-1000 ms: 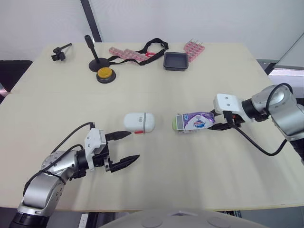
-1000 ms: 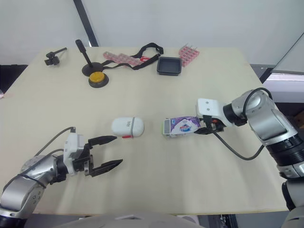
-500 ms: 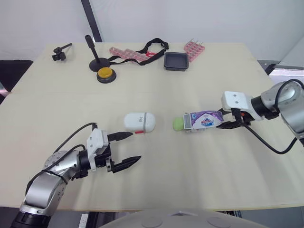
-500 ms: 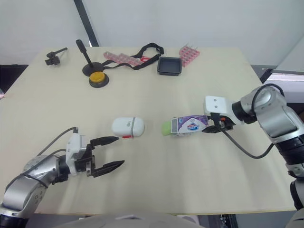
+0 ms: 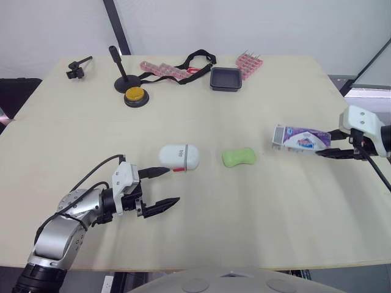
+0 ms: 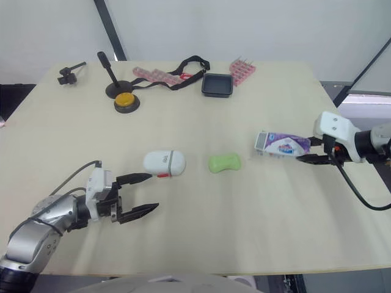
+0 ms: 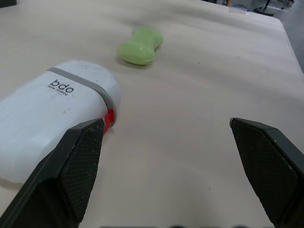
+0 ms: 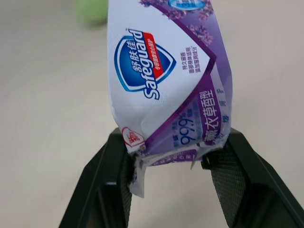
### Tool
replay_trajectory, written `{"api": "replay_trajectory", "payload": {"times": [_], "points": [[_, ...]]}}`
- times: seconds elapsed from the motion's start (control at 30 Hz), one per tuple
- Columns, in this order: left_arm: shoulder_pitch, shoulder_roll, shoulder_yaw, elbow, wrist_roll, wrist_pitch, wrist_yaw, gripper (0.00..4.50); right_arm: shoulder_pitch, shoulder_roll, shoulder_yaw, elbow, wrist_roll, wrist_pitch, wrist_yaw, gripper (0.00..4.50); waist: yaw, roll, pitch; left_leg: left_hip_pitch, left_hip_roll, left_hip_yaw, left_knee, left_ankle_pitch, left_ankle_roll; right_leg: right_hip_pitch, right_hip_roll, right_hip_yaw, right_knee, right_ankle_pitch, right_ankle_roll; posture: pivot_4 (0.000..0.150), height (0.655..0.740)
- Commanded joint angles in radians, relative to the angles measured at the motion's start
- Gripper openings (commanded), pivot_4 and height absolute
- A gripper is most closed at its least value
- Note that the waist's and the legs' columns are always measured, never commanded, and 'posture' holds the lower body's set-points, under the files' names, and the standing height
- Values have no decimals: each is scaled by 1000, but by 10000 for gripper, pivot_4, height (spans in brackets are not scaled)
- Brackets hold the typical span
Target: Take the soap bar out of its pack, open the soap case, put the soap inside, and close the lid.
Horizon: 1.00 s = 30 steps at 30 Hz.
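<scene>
The green soap bar (image 5: 239, 157) lies bare on the table's middle, free of its pack. The purple and white soap pack (image 5: 300, 140) hangs at the right, and my right gripper (image 5: 325, 148) is shut on its far end; the right wrist view has the pack (image 8: 167, 71) pinched between both fingers. The white soap case (image 5: 179, 157), lid down with a red latch, rests left of the soap. My left gripper (image 5: 160, 186) stands open just in front of the case, one fingertip near the latch, holding nothing. In the left wrist view the case (image 7: 52, 124) and soap (image 7: 140, 46) lie ahead.
At the table's far edge stand a black tray (image 5: 225, 79), pink strips (image 5: 165, 69) with a black strap (image 5: 194, 61), a yellow button (image 5: 135, 96), a black stand (image 5: 122, 74) and a small black clamp (image 5: 76, 68). The table (image 5: 244, 220) in front is bare wood.
My right gripper pulled the pack away to the right, and the green soap slid out and stayed on the table. The left gripper barely moved.
</scene>
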State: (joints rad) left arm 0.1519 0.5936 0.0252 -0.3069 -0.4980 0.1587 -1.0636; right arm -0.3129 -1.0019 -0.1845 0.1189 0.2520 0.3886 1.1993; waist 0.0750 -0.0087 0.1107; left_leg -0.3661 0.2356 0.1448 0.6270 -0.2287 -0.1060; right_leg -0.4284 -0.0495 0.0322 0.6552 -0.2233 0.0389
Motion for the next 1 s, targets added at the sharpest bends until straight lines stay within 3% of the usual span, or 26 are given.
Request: {"api": "replay_trajectory", "payload": {"times": [0.03, 0.2, 0.3, 0.43, 0.77, 0.87, 0.97, 1.0], "points": [[-1, 2, 15, -12, -8, -28, -7, 45000, 69, 112, -126, -39, 7, 83, -264, 22622, 3, 2, -1, 0, 0, 0, 0, 0, 0, 0, 0, 0, 0, 0, 0, 1500, 7291], [6, 7, 16, -17, -5, -36, -8, 45000, 128, 333, -230, -142, -22, 192, -642, 22622, 5, 8, -3, -1, -2, 0, 0, 0, 0, -1, 1, 0, 0, 0, 0, 1500, 7291], [6, 7, 16, -21, -4, -33, -6, 45000, 132, 422, -256, -193, -24, 267, -778, 22622, 2, 11, -5, -1, -2, 0, 0, 0, 0, -1, 1, 0, 0, 0, 0, 1500, 7291], [6, 10, 17, -25, -4, -28, -3, 45000, 136, 480, -262, -230, -13, 321, -861, 22622, -2, 11, -5, 0, -2, 1, -1, 0, -1, -1, 1, 1, -1, 0, 0, 1500, 7291], [0, 14, 16, -24, -5, -23, -2, 45000, 134, 483, -264, -195, 12, 337, -887, 22622, -3, 12, -5, 1, -3, 1, -3, 3, -10, 0, 1, 1, -1, 3, 5, 1500, 7291], [1, 13, 15, -27, -7, -18, 1, 45000, 125, 472, -263, -179, 18, 336, -884, 30956, -3, 12, -5, 1, -3, 1, -3, 3, -10, 0, 1, 1, -1, 3, 5, 1500, 7291], [6, 14, 16, -29, -6, -20, 2, 45000, 120, 461, -262, -170, 24, 337, -884, 42537, -4, 12, -5, 1, -3, 1, -3, 3, -11, 0, 1, 1, -1, 3, 6, 1500, 7291], [6, 15, 16, -29, -6, -20, 2, 45000, 119, 457, -260, -167, 24, 334, -882, 44035, -4, 12, -5, 1, -3, 1, -3, 3, -11, 0, 1, 1, -1, 3, 6, 1500, 7291]]}}
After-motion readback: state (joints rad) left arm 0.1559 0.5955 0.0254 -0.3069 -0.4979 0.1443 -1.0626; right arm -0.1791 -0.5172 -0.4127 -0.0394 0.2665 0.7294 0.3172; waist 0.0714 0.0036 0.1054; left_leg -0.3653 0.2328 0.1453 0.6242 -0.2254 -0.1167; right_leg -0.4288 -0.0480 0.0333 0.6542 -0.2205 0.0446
